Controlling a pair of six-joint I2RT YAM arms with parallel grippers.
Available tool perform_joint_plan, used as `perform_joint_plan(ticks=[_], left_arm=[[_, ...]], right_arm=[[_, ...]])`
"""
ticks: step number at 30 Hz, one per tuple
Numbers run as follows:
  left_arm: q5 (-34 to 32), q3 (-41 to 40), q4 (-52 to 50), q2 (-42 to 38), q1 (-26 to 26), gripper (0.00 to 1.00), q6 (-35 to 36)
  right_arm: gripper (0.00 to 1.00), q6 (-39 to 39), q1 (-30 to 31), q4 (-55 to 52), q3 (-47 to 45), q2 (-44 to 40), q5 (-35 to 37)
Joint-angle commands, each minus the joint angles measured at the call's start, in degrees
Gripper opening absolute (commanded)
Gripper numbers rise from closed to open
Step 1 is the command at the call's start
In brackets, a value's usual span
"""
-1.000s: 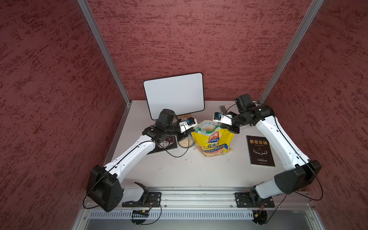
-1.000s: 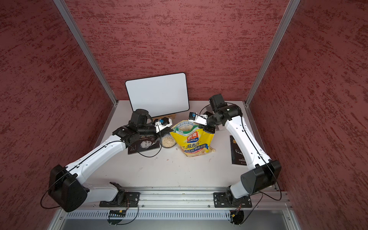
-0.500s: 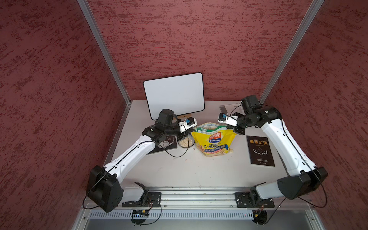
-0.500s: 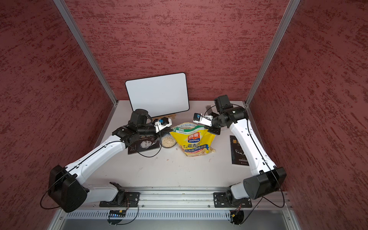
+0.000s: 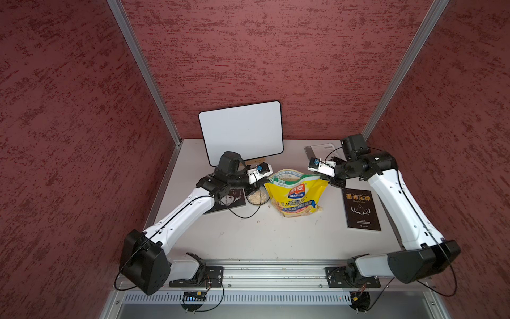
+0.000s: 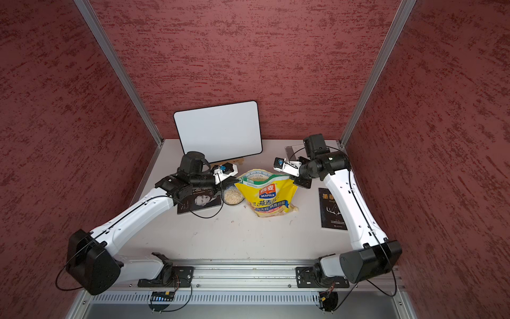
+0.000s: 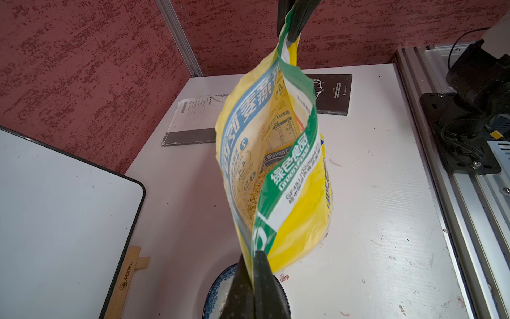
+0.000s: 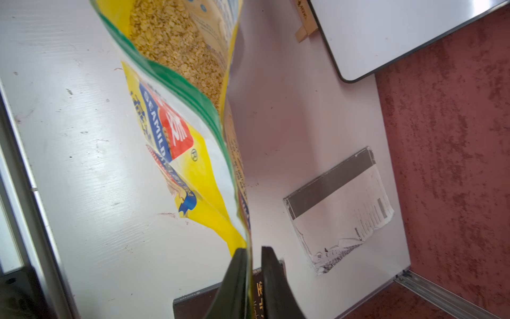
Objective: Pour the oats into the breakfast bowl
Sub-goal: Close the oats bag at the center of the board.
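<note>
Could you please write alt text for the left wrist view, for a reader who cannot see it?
The left end effector pinches one top corner of an open yellow oat pouch standing on a white table, oats visible inside. A blue-rimmed bowl sits just below the end effector; a whiteboard and a black book lie beyond.

**Robot test cell, lab setting**

Small booth closed in by red textured wall panels (image 5: 262, 49) held in bare aluminium posts (image 5: 143, 71). White worktop (image 5: 276, 237), scuffed and stained. Two white-and-black arms bolted to an aluminium rail (image 5: 273, 268) along the near edge, loose cables and a slotted duct below. Staged props: blank whiteboard (image 5: 241, 132) on a wooden stand, books laid flat.
</note>
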Motion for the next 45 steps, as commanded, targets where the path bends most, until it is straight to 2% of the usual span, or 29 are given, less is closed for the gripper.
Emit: perform_joint_plan(ticks=[1,5,11,17,26,31,33,41,45], left_arm=[[1.3,0.2,4.0,-2.3,0.5,0.0,0.6],[1.7,0.1,4.3,-2.3,0.5,0.0,0.5],[2.2,-0.4,5.4,-2.5,0.5,0.0,0.5],[2.3,-0.6,5.9,-2.5,0.5,0.0,0.4],[1.8,-1.3,6.9,-2.7,0.6,0.0,0.2],[1.4,-1.8,7.7,-3.2,0.7,0.0,0.1],[1.2,-2.2,8.0,-3.3,0.8,0.0,0.1],[0.7,-3.0,8.5,-4.0,1.3,0.0,-0.1],[0.2,-3.5,8.4,-4.4,1.6,0.0,-0.2]], right_arm=[[0.33,1.3,0.4,1.5,0.9,-1.2,-3.7],[0.46,2.1,3.8,0.4,3.9,1.4,-4.6],[0.48,1.6,7.0,-0.5,7.2,6.7,-5.4],[0.56,1.5,9.2,-0.3,9.2,10.5,-6.5],[0.63,2.1,11.7,-0.7,12.3,13.8,-11.7],[0.53,1.8,11.8,-1.2,12.1,14.3,-11.3],[0.45,1.5,11.8,-2.2,12.1,14.6,-10.0],[0.24,1.1,11.4,-2.2,12.0,13.3,-8.6],[0.1,0.5,11.2,-3.0,12.5,13.1,-7.8]])
